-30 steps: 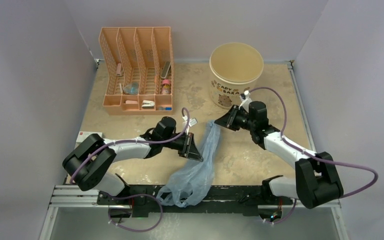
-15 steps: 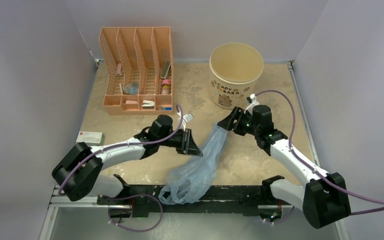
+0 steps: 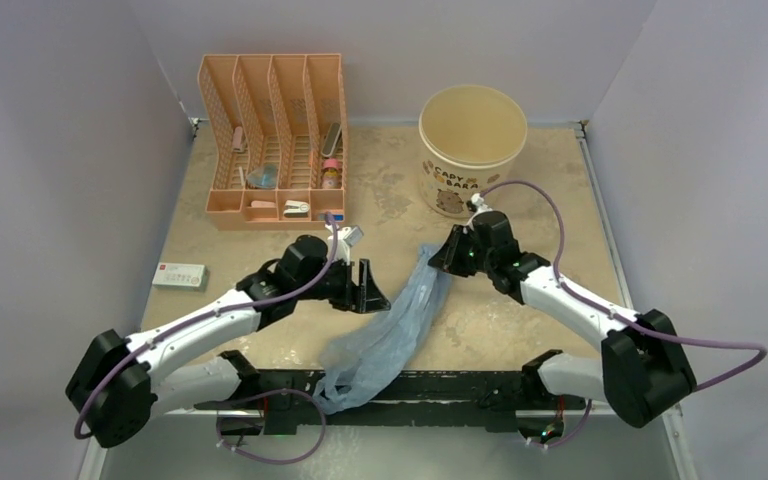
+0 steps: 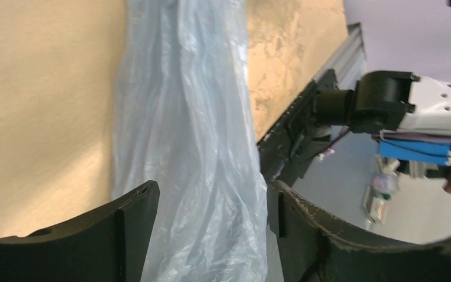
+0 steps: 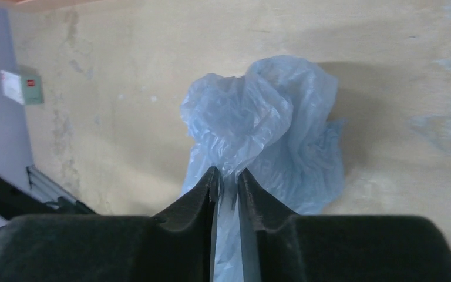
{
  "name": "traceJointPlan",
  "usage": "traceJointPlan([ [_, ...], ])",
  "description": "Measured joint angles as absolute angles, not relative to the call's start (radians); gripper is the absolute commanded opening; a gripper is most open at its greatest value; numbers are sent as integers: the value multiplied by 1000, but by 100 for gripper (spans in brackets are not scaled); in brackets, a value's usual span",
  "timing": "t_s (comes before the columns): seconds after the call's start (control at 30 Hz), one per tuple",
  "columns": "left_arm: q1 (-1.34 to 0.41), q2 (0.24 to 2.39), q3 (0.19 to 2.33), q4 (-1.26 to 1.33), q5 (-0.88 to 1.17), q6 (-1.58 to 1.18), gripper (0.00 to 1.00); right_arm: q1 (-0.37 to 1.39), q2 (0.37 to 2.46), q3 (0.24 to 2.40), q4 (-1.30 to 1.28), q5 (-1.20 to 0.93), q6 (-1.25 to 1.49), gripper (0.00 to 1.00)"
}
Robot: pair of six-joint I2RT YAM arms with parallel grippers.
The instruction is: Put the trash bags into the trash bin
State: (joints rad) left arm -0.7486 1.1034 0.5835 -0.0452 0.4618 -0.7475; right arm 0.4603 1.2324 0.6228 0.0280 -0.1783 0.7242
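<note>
Since a second ago, the left arm has pulled back and its left hand has let go, while the right arm has lowered its end of the bag slightly.

The left hand's fingers now stand spread, with the film running loose between them in the wrist view and nothing clamped. The bag trails from the near edge of the surface up and rightward to the right hand. That hand is pressed nearly together on a thin gather of film at the bag's far end, with the rest bunched beyond its fingertips.

To do this step well, the left hand should probably close again lower on the limp length. Lifted by the right hand alone, the tail would likely drag and catch the bin's rim. Gathering the film into a bundle before carrying it over would help.

The organizer at the far left holds small items in its slots. The bin, far right of it, stands upright and open, with nothing visible inside and the bag well short of it.
</note>
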Motion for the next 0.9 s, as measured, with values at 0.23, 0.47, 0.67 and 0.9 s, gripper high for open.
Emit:
traceJointPlan([
  [0.23,-731,978,584,-202,304,-735,81,587,1222,751,7,-132,711,3],
  [0.47,-713,981,615,-180,360,-688,79,628,1298,973,-136,-21,620,3],
  [0.67,-713,1032,641,-136,432,-677,79,628,1151,997,-333,159,575,1],
  [0.9,-713,955,657,-173,425,-663,79,607,1065,1276,-588,221,436,0],
])
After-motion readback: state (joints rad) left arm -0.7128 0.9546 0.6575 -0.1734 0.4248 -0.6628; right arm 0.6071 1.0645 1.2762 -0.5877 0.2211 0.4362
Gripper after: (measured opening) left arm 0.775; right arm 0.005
